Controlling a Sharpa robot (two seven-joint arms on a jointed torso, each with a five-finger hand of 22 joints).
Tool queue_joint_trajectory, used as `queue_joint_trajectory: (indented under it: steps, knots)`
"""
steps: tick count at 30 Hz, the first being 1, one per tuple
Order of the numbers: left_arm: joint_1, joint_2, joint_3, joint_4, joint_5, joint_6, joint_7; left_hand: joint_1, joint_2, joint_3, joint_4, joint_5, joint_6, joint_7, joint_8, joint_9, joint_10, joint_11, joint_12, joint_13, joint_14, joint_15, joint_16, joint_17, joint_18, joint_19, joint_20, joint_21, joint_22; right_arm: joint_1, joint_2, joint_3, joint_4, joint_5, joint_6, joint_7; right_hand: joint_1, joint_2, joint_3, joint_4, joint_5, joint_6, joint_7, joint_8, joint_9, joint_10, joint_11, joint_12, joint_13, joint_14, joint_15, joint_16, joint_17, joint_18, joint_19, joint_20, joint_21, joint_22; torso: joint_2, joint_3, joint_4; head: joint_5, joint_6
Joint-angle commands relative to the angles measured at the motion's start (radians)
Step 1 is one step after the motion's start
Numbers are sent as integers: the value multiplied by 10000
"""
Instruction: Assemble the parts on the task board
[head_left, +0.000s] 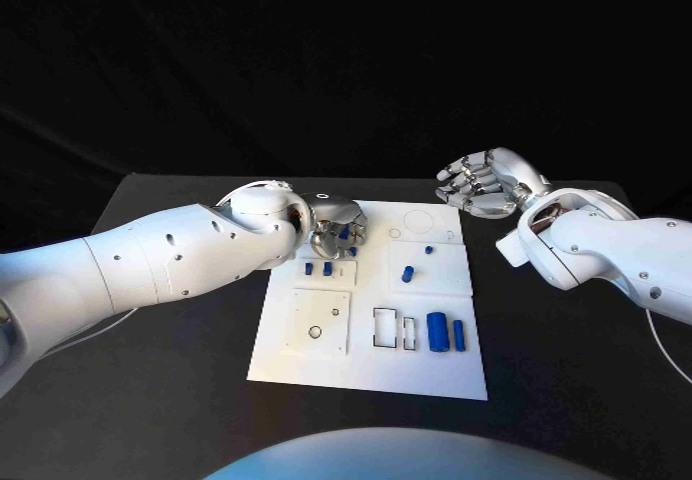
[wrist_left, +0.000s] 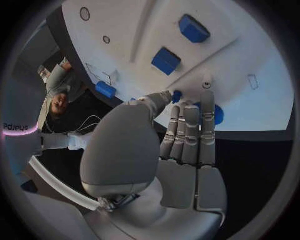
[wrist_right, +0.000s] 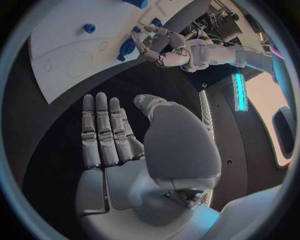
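Overhead, at the black table (head_left: 173, 400), we see both white arms reach in toward the work.

Task board: the white task board (head_left: 310, 365) lies in the middle of the table, with outlined recesses marked on its surface.

Left hand: the left hand (head_left: 336, 228) is down over the board's far left area, its fingers (wrist_left: 190, 127) held straight and close together, tips at a small blue part (wrist_left: 217, 114) on the board. We cannot tell whether it grips that part or only touches it (the fingers hide the contact).

Right hand: the right hand (head_left: 488, 183) hovers above the table beyond the board's far right corner, well apart from it, palm exposed, fingers (wrist_right: 100, 130) extended and holding nothing.

Parts near the left hand: two small blue blocks (head_left: 319, 268) sit just beside that hand, on the side nearer the robot.

Parts mid-board: a small blue piece (head_left: 408, 272) lies on the square panel right of centre, with another blue peg (head_left: 430, 248) just beyond it.

Parts at the near right: two blue cylinders (head_left: 437, 330) lie side by side next to a rectangular slot (head_left: 385, 327).
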Motion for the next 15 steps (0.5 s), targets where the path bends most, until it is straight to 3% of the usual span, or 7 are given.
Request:
queue_joint_trajectory:
  steps: [1, 15]
  knots:
    - [-16, 108, -1, -144, -67, 150, -34, 88, -14, 65, -17, -19, 57, -9, -38, -19, 53, -1, -42, -22, 57, -28, 55, 41, 137, -64, 18, 46, 20, -12, 25, 0, -15, 332, 140, 381, -36, -13, 7, -80, -46, 200, 226, -106, -57, -102, 227, -115, -240, -171, 46, -265, -195, 118, -99, 58, -205, -283, -13, 1, -6, 34, -42]
    - [-80, 336, -8, -515, -68, 354, -4, 67, 44, 274, -221, -27, 451, -57, -37, -103, 317, -45, -68, -164, 292, -60, 411, 271, 141, -126, -5, 350, 235, -26, 55, -2, -40, 505, 133, 419, -152, -56, -73, -110, -50, 143, 379, -263, -132, -131, 338, -213, -465, -177, 119, -437, -365, 120, -103, 123, -265, -557, -22, 4, 6, 70, -39]
